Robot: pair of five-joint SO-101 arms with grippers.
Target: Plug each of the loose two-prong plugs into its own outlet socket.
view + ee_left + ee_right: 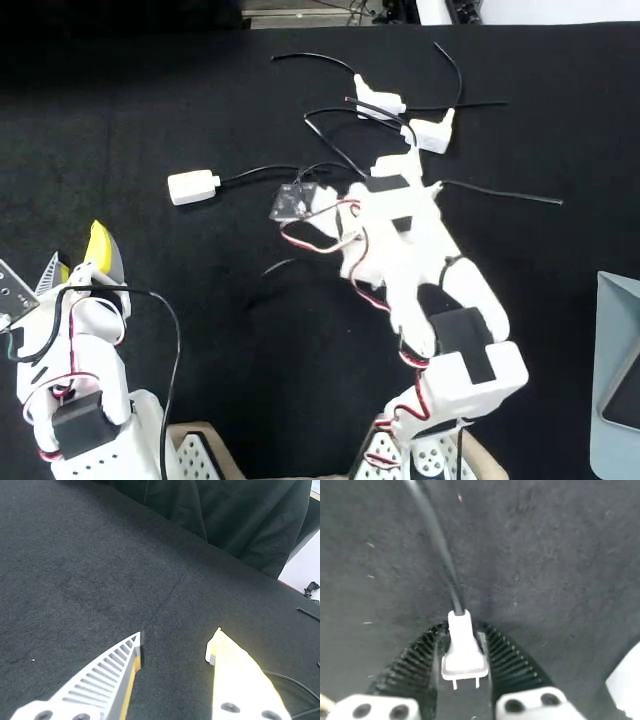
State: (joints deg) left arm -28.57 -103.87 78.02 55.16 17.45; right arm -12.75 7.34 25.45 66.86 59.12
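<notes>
The right claw (462,630) is pinching a white two-prong plug (464,652) between its black ribbed fingers, gripping the body on both sides just above the table (150,100). The plug's black cable (435,540) runs away from the claw over the dark cloth, and the two prongs point back toward the wrist (an awkward way round for pushing in).

From above, this arm stretches out to the middle of the table, where several thin black leads cross. Two more white pieces (380,100) lie just beyond it, and a white block (193,186) on its own lead lies well apart to the left. It looks like a socket, though I cannot tell its openings.

The left claw (178,634) is spread wide with nothing between its fingers, well above bare cloth at the near left of the table.

The step in hand seems to be the grasp of one plug, with no plug seated in a socket yet. The next move probably calls for turning the prongs to face a socket opening, then lining up both prongs squarely. The free left claw could steady the socket.
</notes>
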